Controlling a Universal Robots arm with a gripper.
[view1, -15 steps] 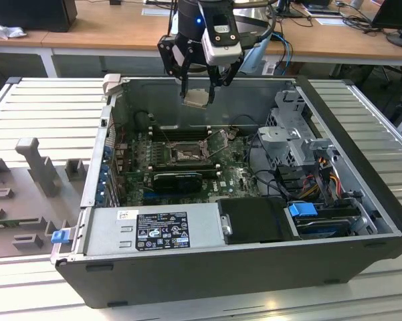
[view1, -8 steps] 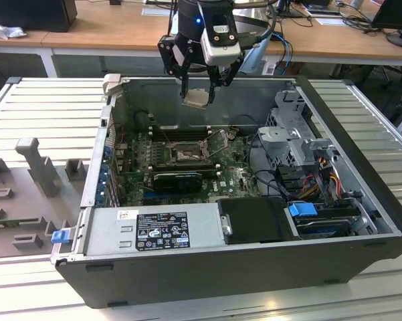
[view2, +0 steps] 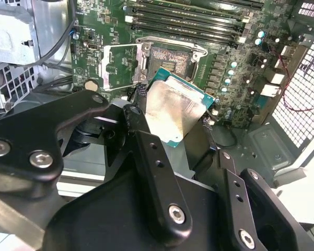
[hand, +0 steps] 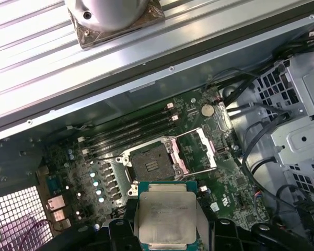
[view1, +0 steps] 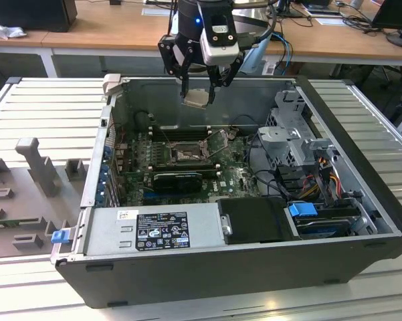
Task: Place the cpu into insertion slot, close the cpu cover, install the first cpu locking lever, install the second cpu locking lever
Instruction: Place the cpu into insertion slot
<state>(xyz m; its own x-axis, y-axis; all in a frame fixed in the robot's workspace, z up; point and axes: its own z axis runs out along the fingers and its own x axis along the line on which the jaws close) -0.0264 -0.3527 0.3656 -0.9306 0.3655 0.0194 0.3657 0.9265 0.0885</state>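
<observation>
Silver-faced cpu (view1: 195,98) sits pinched in my jaws, hanging above the insertion slot (hand: 151,164), whose cpu cover (hand: 209,150) stands flipped open.

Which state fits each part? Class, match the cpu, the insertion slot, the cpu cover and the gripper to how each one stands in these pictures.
Things
1. cpu
2. insertion slot
3. cpu cover
4. gripper

States
A. swung open beside the insertion slot
B. shut on the cpu
C. held in the air above the motherboard
D. uncovered, with nothing seated in it

Pairs: 1-C, 2-D, 3-A, 4-B
</observation>
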